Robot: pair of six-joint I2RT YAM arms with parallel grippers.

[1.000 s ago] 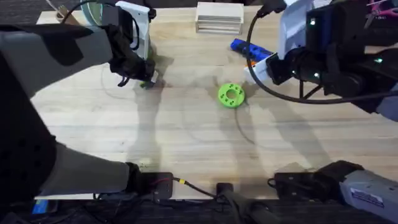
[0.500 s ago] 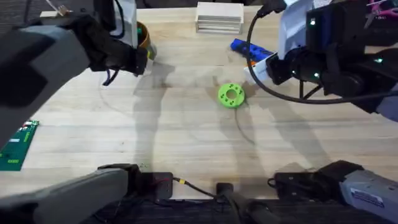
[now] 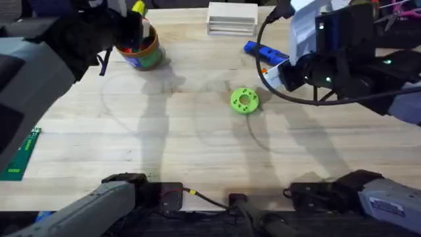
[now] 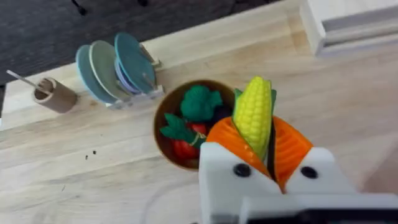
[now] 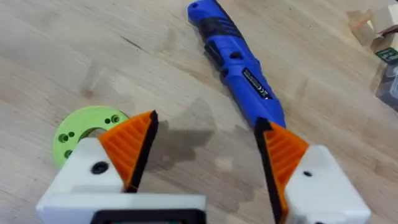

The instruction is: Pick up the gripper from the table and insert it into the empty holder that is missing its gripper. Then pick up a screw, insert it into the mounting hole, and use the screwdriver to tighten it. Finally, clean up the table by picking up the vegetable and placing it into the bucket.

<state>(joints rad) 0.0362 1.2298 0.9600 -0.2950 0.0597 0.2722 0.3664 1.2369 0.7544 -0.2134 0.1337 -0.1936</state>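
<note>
Corn (image 4: 253, 116), the yellow toy vegetable with a green end, stands upright, clamped between the orange ribbed pads (image 4: 292, 144) of the left hand (image 4: 264, 146), its tip rising above them. From above, the yellow tip (image 3: 137, 8) shows at the far left of the table (image 3: 197, 145), directly over the bucket (image 3: 139, 51), while the left arm looms large and dark around it. The corn is above the bucket's mouth, not resting inside it. The bucket has an orange-brown rim and a blue-green side; within it lie a green broccoli-like toy (image 4: 200, 103) and a red toy with green leaves (image 4: 181, 135). Just beyond the bucket stands a small rack of blue-green plates (image 4: 115, 67), and farther left a little brown cup (image 4: 55, 95) with a thin stick in it. The right hand (image 5: 208, 146) hangs over the far right part of the table with its two orange-padded fingers spread wide apart and nothing between them. Under it lies the blue screwdriver (image 5: 235, 65), flat on the wood, with one orange pad (image 5: 283, 149) close above its nearer end. A bright green round disc (image 3: 245, 101) lies near the middle of the table, just left of that hand. A pale wooden box (image 3: 231, 18) sits at the far edge, and a green circuit board (image 3: 20, 153) lies at the left edge.
</note>
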